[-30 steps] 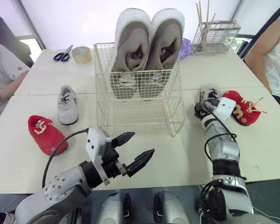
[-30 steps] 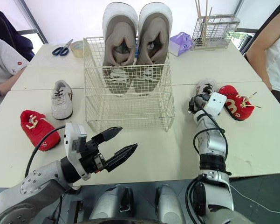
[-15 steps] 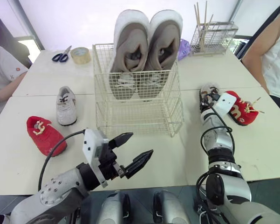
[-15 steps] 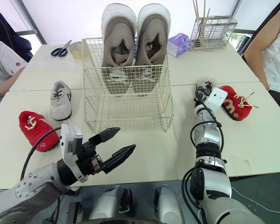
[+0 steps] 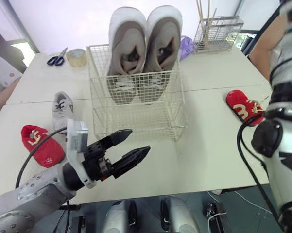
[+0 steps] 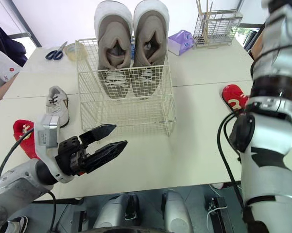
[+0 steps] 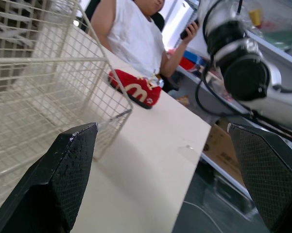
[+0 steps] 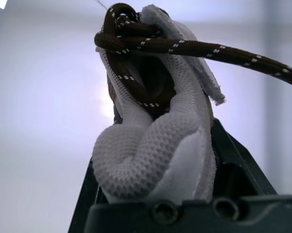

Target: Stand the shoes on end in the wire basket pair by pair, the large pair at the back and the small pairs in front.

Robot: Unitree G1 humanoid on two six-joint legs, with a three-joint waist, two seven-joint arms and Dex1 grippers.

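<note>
1. The small grey knit shoe with brown laces (image 8: 150, 121) is clamped in the right pincer (image 8: 155, 174). The fingers are closed against its sides, and soft upper fabric is seen in the grip.
2. The left pincer (image 5: 138, 141) is spread wide and holds nothing. The cream wire basket (image 5: 136, 111) stands just beyond its tips.
3. The large grey pair (image 5: 143, 39) is stood on end at the far side of the basket from the left pincer. The near part of the basket appears free for the small pairs.
4. A slip is judged possible, because knit fabric can compress and slide out between the right pincer's fingers.
5. A loose brown lace end hangs away from the held shoe. It could snag on the basket's wire rim as the shoe is lowered, and the shoe could be tipped over.
6. The held shoe could be mismatched. Its likely mate, the small grey shoe (image 5: 61, 109), lies on the white table (image 5: 209, 145) to the left pincer's left, near a small red shoe (image 5: 39, 143). Another red shoe (image 5: 243, 106) lies well off to the left pincer's right.
7. The right arm is cut off by the upper edge of the head views, so the right pincer's height above the basket cannot be told.
8. Which end of the held shoe points down is hard to make out.
</note>
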